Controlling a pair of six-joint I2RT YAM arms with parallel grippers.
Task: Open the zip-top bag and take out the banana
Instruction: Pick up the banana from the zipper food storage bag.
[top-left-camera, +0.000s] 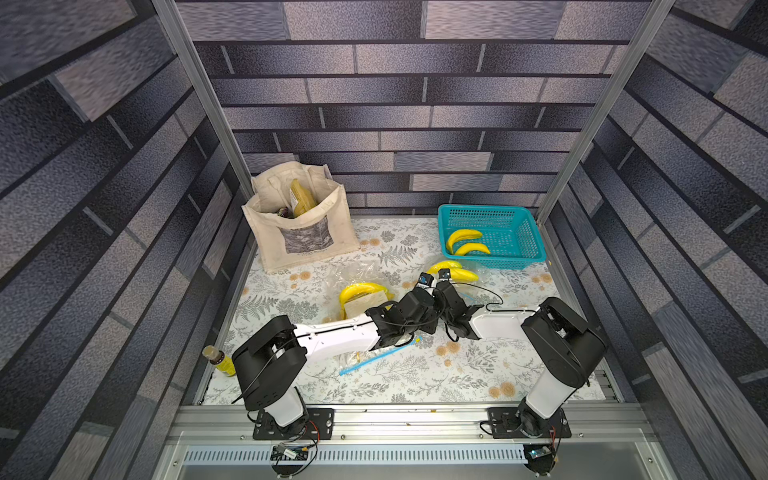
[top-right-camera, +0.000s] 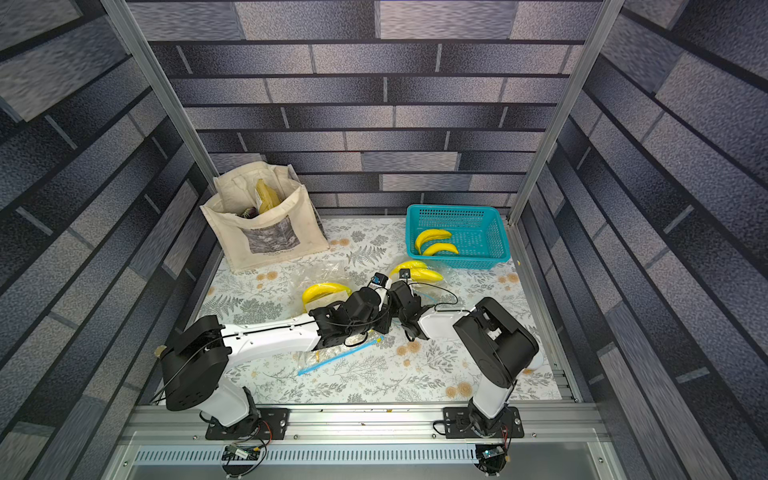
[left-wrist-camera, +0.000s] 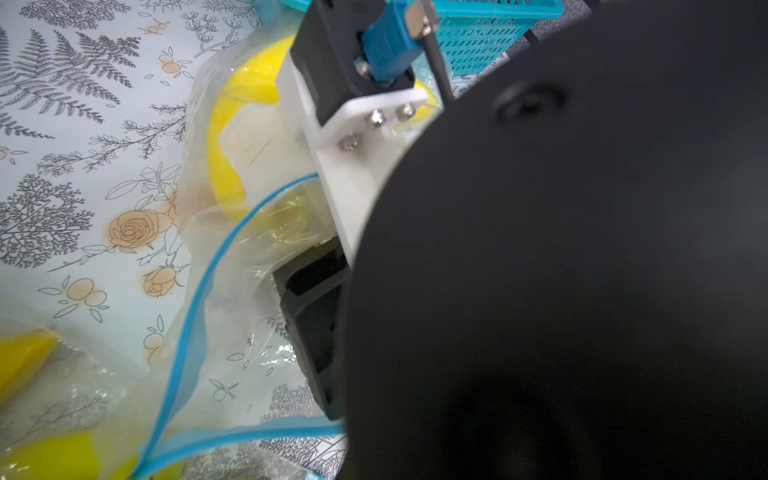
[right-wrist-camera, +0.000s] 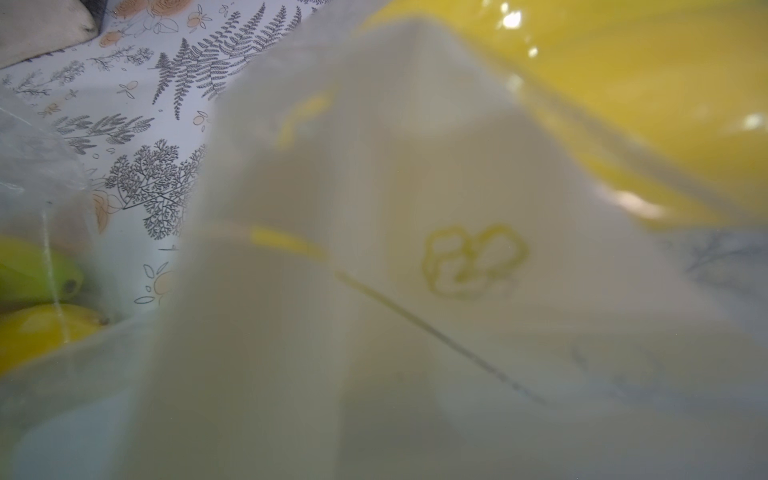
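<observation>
Floral tablecloth (top-left-camera: 374, 386), brick-print walls: both arms are brought together over one zip-top bag (top-left-camera: 478, 266).
The bag is found toward 2 o'clock on the table, just short of the teal basket (top-left-camera: 484, 207), with the banana (top-left-camera: 465, 275) seen through its film (two blue zip strips (left-wrist-camera: 195, 299) are spread apart in the left wrist view). The left gripper (top-left-camera: 430, 291) is closed tight; what is pinched cannot be told. The right gripper (top-left-camera: 446, 286) is hidden, so its jaw gap cannot be told.

"What fills the left wrist view?"
"A dark blurred bulk (left-wrist-camera: 561, 270), the right gripper's body."
"And the right wrist's?"
"The zip-top bag (right-wrist-camera: 374, 199), a smear across the lens. In a top view the bottle (top-right-camera: 158, 351) sits mostly behind the left arm (top-right-camera: 270, 336)."
</observation>
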